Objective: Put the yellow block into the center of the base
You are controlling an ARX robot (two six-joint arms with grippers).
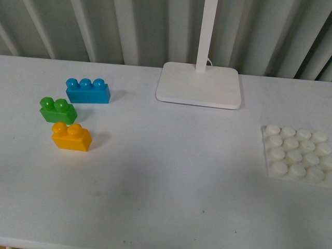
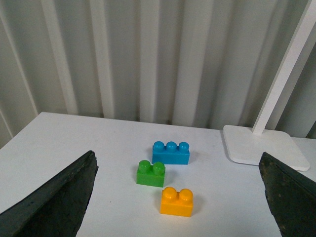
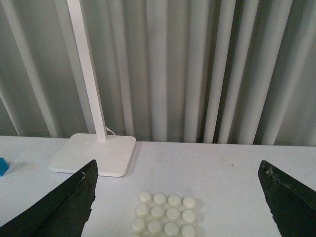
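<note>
The yellow block (image 1: 71, 137) stands on the white table at the left, studs up, nearest of three bricks. It also shows in the left wrist view (image 2: 177, 201), between and ahead of the wide-open fingers of my left gripper (image 2: 177, 217). The base (image 1: 298, 152), a white studded plate, lies at the front view's right edge. It also shows in the right wrist view (image 3: 163, 214), ahead of my open, empty right gripper (image 3: 177, 217). Neither gripper shows in the front view.
A green two-stud brick (image 1: 57, 109) and a blue three-stud brick (image 1: 87, 91) stand just behind the yellow block. A white lamp foot (image 1: 199, 84) with a pole stands at the back middle. A folded grey curtain (image 1: 155, 26) backs the table.
</note>
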